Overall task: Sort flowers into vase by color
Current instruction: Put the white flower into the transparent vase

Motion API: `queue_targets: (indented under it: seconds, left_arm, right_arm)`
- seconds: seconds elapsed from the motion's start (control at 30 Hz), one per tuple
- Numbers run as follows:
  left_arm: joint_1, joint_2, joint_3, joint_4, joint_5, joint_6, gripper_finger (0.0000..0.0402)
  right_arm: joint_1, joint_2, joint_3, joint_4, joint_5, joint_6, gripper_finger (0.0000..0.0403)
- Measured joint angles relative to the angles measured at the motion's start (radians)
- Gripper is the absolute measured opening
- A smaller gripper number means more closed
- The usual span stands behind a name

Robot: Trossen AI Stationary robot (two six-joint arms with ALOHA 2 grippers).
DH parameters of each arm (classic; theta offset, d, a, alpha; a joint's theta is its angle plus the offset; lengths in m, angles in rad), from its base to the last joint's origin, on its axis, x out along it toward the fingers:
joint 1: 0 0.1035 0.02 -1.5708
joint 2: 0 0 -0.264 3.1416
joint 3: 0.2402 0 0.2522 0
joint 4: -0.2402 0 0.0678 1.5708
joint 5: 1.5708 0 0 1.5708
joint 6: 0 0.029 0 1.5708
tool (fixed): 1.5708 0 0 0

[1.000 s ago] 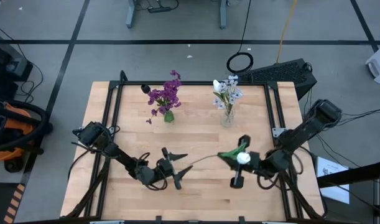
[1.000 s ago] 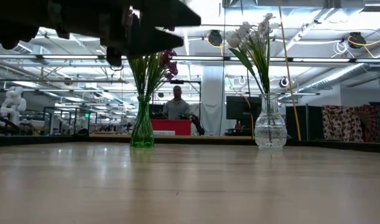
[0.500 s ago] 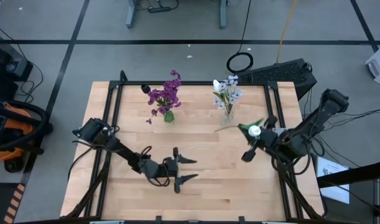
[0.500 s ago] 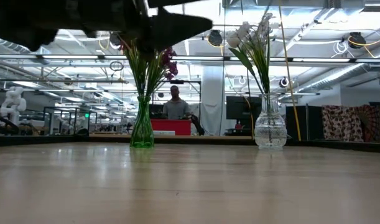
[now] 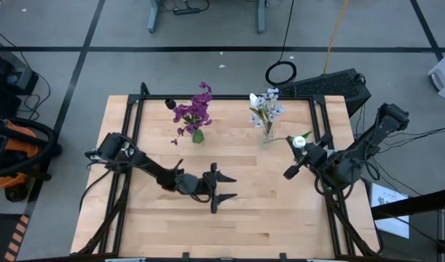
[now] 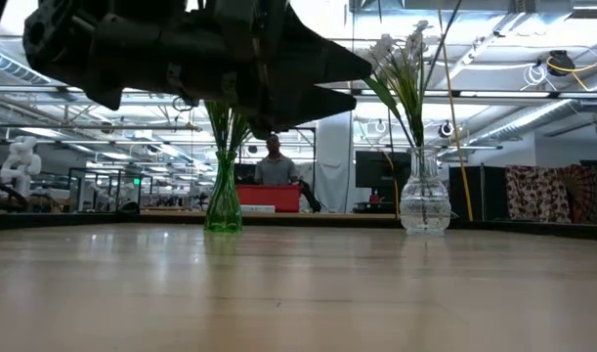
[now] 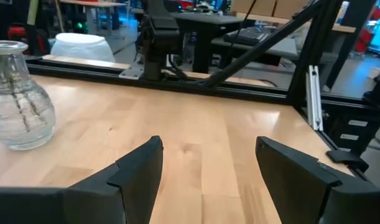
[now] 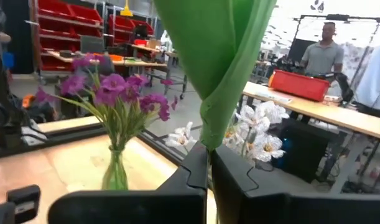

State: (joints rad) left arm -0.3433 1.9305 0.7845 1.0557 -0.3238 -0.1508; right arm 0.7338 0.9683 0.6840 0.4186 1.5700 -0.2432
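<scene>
Vases: two, glass; green vase [image 5: 198,136] holds purple flowers [image 5: 194,109], clear vase [image 5: 266,137] white flowers [image 5: 266,106]. Right gripper [image 5: 301,143] clamps a green-leafed stem [image 8: 222,56]; left gripper [image 5: 221,188] fingers apart, empty.

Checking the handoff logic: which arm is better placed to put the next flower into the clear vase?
Right. The right gripper is shut on a white flower beside the clear vase; the left gripper is open, empty, mid-table.

Table [image 5: 244,225]: pale wood planks, smooth, matt. Clear vase [image 7: 18,96]: glossy glass. Green vase [image 6: 223,200]: shiny glass. Left gripper [image 7: 208,171] fingers: matt blk plastic.
</scene>
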Motion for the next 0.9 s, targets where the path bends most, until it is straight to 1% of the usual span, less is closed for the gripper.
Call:
queue_targets:
  seconds: [0.13, 0.23, 0.3, 0.4, 0.47, 0.53, 0.6, 0.67, 0.73, 0.9]
  left_arm:
    - [0.012, 0.0, 0.0, -0.013, 0.035, 0.0, 0.0262]
    - [0.015, 0.0, 0.0, -0.039, 0.046, 0.0, 0.0262]
    - [0.017, 0.0, 0.0, -0.058, 0.053, 0.0, 0.0262]
    - [0.017, 0.0, 0.0, -0.07, 0.054, 0.0, 0.0262]
    - [0.017, 0.0, 0.0, -0.073, 0.054, 0.0, 0.0262]
    - [0.017, 0.0, 0.0, -0.072, 0.054, 0.0, 0.0262]
    - [0.017, 0.0, 0.0, -0.072, 0.054, 0.0, 0.0262]
    - [0.018, 0.0, 0.0, -0.072, 0.054, 0.0, 0.0262]
    - [0.024, 0.0, 0.0, -0.071, 0.054, 0.0, 0.0262]
    - [0.042, 0.0, 0.0, -0.071, 0.053, -0.001, 0.0262]
  right_arm:
    - [-0.002, -0.009, -0.02, -0.042, 0.001, 0.031, 0.0002]
    - [-0.016, -0.043, -0.02, -0.029, 0.0, -0.005, 0.0002]
    - [-0.023, -0.084, -0.02, 0.004, -0.004, -0.057, 0.0002]
    - [-0.027, -0.158, -0.02, 0.081, -0.019, -0.186, 0.0002]
    - [-0.027, -0.207, -0.02, 0.12, -0.009, -0.261, 0.0002]
    - [-0.026, -0.254, -0.02, 0.127, -0.001, -0.317, 0.0002]
    - [-0.026, -0.294, -0.02, 0.107, 0.002, -0.327, 0.0002]
    - [-0.026, -0.326, -0.019, 0.063, 0.002, -0.302, 0.0002]
    - [-0.026, -0.35, -0.028, -0.005, 0.001, -0.241, 0.0002]
    - [-0.029, -0.4, -0.096, -0.222, 0.001, 0.009, 0.0002]
